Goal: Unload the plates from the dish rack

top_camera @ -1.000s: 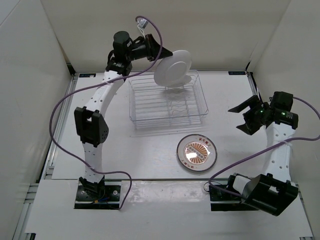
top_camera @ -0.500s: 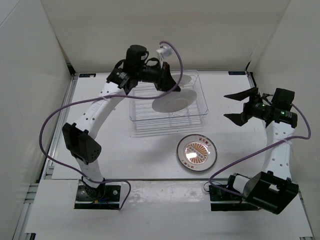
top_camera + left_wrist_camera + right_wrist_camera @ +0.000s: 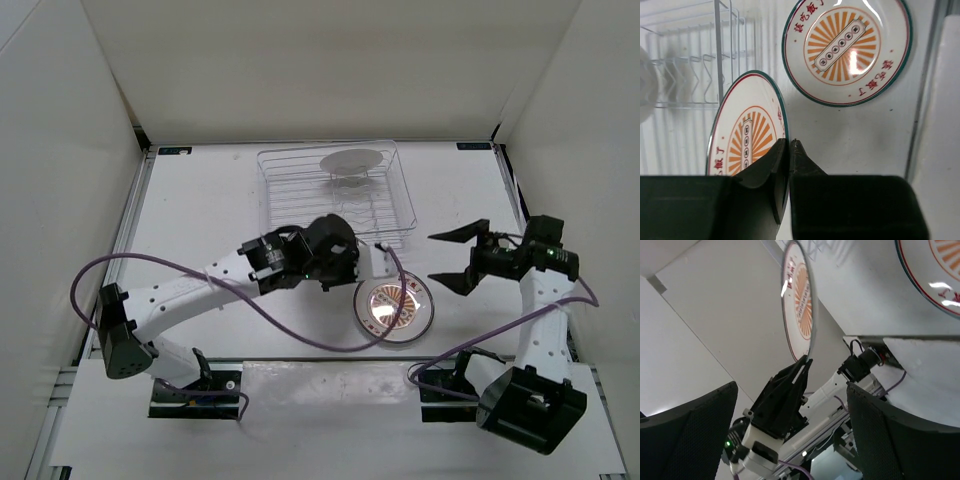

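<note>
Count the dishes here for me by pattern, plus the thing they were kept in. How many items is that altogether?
Orange sunburst plates: 2, the table plate and the held plate pinched in the left gripper
White plate: 1, in the rack
Dish rack: 1
Total: 4

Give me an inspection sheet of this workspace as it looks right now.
Surface: white table, no spills seen.
Job's things: dish rack at the far side with a pale plate in it; one sunburst plate flat on the table; a second sunburst plate held on edge.
Clutter: nothing seen.
Hands: left hand shut on the second sunburst plate's rim; right hand open, holding nothing.
Cables: purple cable from the left arm loops across the table near the flat plate; right arm's cable sags to its base.
Surroundings: white walls on three sides.
</note>
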Robot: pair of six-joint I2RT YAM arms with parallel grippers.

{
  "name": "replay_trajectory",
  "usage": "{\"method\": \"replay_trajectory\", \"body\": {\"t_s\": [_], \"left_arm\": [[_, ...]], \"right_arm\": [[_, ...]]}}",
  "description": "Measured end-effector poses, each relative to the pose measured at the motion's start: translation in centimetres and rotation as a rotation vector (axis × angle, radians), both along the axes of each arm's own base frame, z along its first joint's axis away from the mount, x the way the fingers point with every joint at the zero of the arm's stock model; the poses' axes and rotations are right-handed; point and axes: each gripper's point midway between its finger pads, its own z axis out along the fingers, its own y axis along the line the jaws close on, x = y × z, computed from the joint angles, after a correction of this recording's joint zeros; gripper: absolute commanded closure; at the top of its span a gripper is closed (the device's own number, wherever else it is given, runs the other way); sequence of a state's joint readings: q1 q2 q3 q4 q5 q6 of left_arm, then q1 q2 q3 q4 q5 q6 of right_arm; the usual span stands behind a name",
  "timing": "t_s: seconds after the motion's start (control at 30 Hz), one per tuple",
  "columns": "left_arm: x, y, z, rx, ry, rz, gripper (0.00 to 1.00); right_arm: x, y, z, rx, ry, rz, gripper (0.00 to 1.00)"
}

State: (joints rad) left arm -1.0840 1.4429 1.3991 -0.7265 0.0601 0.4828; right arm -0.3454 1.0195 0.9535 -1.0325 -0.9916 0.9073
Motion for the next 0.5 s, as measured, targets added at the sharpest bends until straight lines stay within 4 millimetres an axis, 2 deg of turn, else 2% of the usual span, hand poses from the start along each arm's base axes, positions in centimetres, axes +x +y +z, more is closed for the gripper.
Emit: {"method": "replay_trajectory", "body": {"t_s": [0.13, 0.27, 0.5], "left_arm": [[-1.5, -0.6, -1.0, 0.074, -0.182, -0.036, 1.0], [-3.8, -1.2, -1.9, 0.128, -0.276, -0.09, 1.0], [-6.5, -2.9, -0.6, 0.104, -0.382, -0.144, 1.0]], "right_arm": [[-2.5, 1.4, -2.4, 0.032, 0.072, 0.031, 0.09], [-4.2, 2.4, -3.7, 0.046, 0.092, 0.066, 0.09], [-6.4, 3.7, -6.0, 0.067, 0.118, 0.117, 0.09]]}}
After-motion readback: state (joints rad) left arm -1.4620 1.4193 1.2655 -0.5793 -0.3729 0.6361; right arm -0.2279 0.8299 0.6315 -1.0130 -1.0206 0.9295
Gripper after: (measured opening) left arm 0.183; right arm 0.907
